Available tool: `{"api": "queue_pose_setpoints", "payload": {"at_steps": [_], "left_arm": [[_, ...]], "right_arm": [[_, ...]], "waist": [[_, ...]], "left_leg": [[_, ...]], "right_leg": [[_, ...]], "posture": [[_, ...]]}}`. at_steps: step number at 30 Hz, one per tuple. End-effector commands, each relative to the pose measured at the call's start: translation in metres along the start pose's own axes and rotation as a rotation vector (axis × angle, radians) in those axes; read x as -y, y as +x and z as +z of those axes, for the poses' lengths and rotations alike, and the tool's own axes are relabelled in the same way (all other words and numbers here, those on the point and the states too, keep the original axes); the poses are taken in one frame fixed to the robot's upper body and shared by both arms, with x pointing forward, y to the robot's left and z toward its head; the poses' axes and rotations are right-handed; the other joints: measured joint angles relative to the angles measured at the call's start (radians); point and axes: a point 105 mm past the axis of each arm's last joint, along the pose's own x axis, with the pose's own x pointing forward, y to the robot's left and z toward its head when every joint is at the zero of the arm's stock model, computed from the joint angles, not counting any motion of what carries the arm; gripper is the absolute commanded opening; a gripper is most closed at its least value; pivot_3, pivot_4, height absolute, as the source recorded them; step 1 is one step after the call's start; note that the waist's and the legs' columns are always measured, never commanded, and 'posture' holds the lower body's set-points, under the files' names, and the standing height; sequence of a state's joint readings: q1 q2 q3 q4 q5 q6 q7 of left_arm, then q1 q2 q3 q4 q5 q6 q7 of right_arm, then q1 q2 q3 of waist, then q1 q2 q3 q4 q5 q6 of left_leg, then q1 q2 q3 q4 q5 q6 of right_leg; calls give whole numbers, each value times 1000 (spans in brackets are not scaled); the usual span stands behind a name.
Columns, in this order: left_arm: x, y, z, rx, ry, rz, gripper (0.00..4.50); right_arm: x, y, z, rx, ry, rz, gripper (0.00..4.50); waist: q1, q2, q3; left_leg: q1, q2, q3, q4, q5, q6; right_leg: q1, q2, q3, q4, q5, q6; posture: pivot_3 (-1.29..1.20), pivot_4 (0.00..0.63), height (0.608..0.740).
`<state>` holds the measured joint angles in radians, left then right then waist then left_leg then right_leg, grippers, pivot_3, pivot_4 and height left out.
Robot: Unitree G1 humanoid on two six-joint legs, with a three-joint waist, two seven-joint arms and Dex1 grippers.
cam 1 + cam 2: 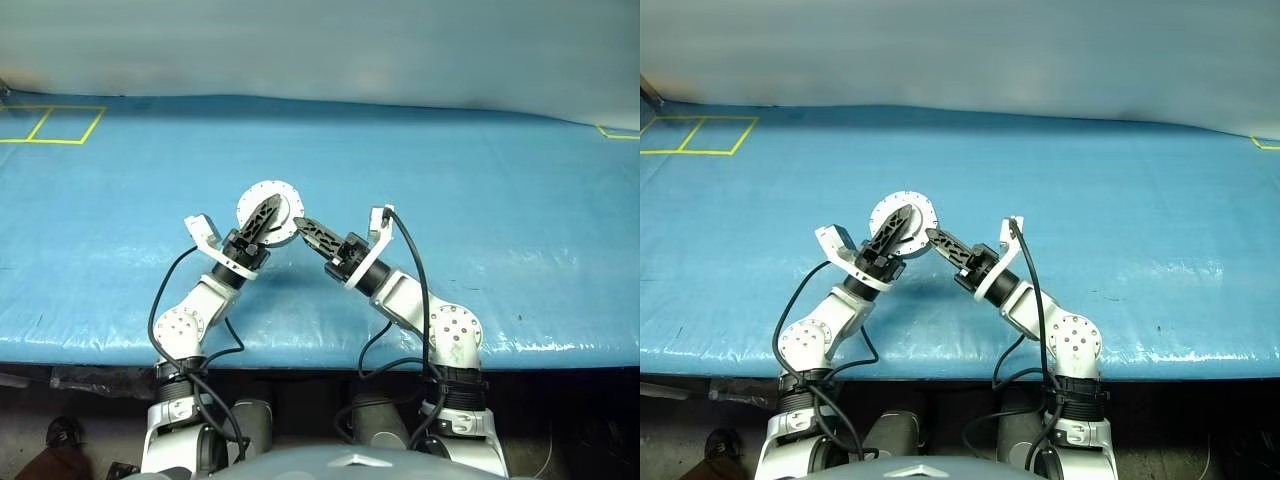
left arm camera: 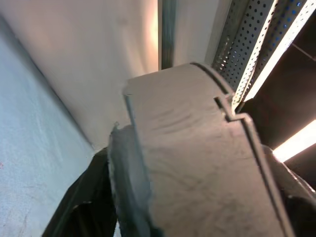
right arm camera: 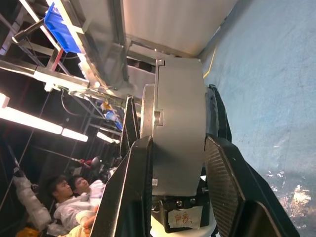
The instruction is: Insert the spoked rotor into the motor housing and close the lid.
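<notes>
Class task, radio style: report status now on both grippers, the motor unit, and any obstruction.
Right gripper shut on the closed housing, held edge-on above the table. Left gripper across its round face, fingers straddling it. Nothing in the way.

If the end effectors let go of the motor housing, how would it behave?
The housing looks like a rigid metal disc, so it probably would not bend. Its smooth grey rim may slip between the right end effector fingers. Being round, it could roll on the blue table.

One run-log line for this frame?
phase: lid closed | motor housing: held off table | right pincer: clamping it | left pincer: around it
</notes>
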<state>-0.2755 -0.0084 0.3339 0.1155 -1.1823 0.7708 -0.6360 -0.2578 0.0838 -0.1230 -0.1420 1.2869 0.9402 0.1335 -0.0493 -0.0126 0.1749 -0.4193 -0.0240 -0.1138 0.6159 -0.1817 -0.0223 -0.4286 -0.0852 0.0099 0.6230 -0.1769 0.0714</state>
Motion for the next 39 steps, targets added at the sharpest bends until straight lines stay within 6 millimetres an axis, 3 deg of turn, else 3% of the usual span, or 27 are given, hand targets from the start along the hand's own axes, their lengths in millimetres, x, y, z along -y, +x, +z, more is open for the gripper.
{"api": "queue_pose_setpoints", "payload": {"at_steps": [1, 5, 12, 17, 21, 25, 30, 33, 36, 39], "left_arm": [[1, 1, 1, 2, 13, 0, 2865], [-7, 2, 3, 17, 2, 49, 2865], [-18, -2, 16, 89, 45, 121, 2865], [-41, -12, 47, 253, 143, 293, 2865], [-59, -25, 84, 403, 247, 483, 2865], [-69, -25, 110, 464, 281, 596, 2865], [-68, -10, 131, 486, 291, 603, 2865], [-74, -16, 140, 493, 350, 690, 2865], [-80, -30, 145, 510, 396, 775, 3496], [-81, -47, 150, 549, 444, 847, 4490]], "right_arm": [[-27, 8, 1, 11, -29, 120, 1185], [-18, 10, 4, 32, -97, 67, 1185], [-5, 10, 20, 122, -213, -44, 3480], [7, 7, 34, 211, -237, -116, 3480], [8, 6, 33, 204, -267, -123, 3480], [7, 7, 31, 198, -280, -118, 3480], [8, 9, 28, 184, -288, -110, 3480], [7, 8, 27, 183, -291, -107, 3480], [8, 8, 28, 184, -291, -113, 3515], [9, 9, 27, 183, -288, -119, 3515]], "waist": [[0, 0, 0], [1, 0, 0], [3, 0, 0], [5, 0, 0], [12, -1, 1], [14, -3, 2], [16, -5, 3], [12, -5, 3], [5, -5, 3], [5, -5, 3]], "left_leg": [[0, 0, 0, 0, 0, 0], [0, 0, 0, 0, 0, 0], [0, 0, 0, 0, 0, 0], [0, 0, 0, 0, 0, 0], [0, 0, 0, 0, 0, 0], [0, 0, 0, 0, 0, 0], [-1, -1, 0, 0, 0, 0], [-1, -1, 0, 0, 0, 0], [0, -1, 0, 0, 0, 0], [1, 0, 0, -1, 0, 0]], "right_leg": [[0, 0, 0, 0, 0, 0], [0, 0, 0, 0, 0, 0], [0, 0, 0, 0, 0, 0], [0, 0, 0, 0, 0, 0], [0, 0, 0, 0, 0, 0], [0, 0, 0, 0, 0, 1], [1, 0, 0, -1, 2, 3], [1, 0, 0, -2, 3, 5], [1, 0, 1, -2, 4, 6], [1, 1, 1, -1, 4, 6]], "posture": [[0, 150, 740], [0, 150, 740], [0, 150, 740], [0, 150, 740], [0, 150, 740], [0, 150, 740], [0, 150, 740], [0, 150, 740], [0, 150, 740], [0, 150, 740]]}}
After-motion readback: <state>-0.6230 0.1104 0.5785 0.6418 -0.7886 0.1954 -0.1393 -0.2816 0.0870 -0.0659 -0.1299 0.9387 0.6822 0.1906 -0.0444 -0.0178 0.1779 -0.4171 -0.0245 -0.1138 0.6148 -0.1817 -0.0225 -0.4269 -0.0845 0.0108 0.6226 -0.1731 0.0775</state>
